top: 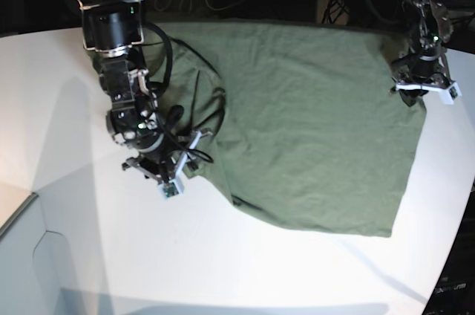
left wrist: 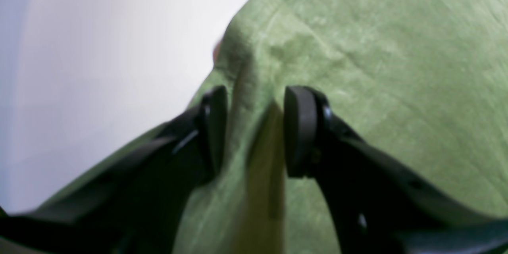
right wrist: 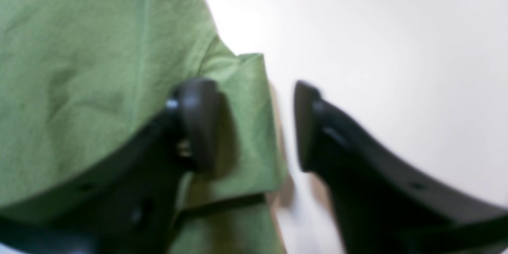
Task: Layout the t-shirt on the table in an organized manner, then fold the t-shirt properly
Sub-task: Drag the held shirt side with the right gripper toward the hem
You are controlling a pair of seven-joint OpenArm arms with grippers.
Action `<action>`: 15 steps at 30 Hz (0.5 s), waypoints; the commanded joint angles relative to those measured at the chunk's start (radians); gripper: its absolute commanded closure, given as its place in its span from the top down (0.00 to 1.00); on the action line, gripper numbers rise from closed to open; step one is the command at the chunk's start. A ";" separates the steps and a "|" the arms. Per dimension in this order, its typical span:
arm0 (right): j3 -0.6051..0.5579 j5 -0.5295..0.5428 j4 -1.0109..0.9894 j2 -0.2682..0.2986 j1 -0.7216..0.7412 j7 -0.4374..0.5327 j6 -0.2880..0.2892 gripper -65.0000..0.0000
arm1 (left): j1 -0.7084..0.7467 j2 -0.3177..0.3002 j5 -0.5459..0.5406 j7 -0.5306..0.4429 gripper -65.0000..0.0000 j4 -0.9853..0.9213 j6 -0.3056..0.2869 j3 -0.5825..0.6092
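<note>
Green t-shirt (left wrist: 357, 47) ridge pinched in the left gripper (left wrist: 254, 131); right gripper (right wrist: 258, 127) gapes astride its edge.

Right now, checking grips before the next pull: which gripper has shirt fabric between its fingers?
The left gripper: a ridge of the t-shirt stands between its fingers. The right gripper straddles the shirt's edge, one finger over bare table.

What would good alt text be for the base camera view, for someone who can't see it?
A dark olive-green t-shirt lies spread, partly rumpled, on a white table, seen from above. The right gripper is down at the shirt's bunched edge on the view's left, and the left gripper is at the shirt's edge on the view's right. Cables and dark equipment line the far side.
</note>
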 commanded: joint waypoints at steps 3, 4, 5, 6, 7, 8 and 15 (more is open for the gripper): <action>0.000 0.009 -0.022 0.003 0.023 0.022 -0.008 0.16 | 0.005 -0.004 0.003 0.036 0.37 0.003 0.004 0.001; 0.003 0.009 -0.030 0.003 0.024 0.022 -0.008 0.09 | 0.005 -0.004 0.003 0.036 0.37 0.003 0.004 0.001; 0.003 0.009 -0.030 0.006 0.024 0.022 -0.008 0.02 | 0.005 -0.004 0.003 0.036 0.37 0.003 0.004 0.001; 0.003 0.009 -0.030 0.006 0.023 0.022 -0.008 0.00 | 0.005 -0.004 0.003 0.036 0.37 0.003 0.004 0.001; 0.003 0.009 -0.028 0.008 0.023 0.022 -0.008 0.00 | 0.005 -0.004 0.003 0.036 0.37 0.003 0.004 0.001; 0.004 0.011 -0.024 0.008 0.023 0.022 -0.008 0.00 | 0.005 -0.004 0.003 0.036 0.37 0.003 0.004 0.001; 0.004 0.011 0.119 0.008 -0.007 0.022 -0.008 0.00 | 0.005 -0.004 0.003 0.036 0.37 0.001 0.004 0.001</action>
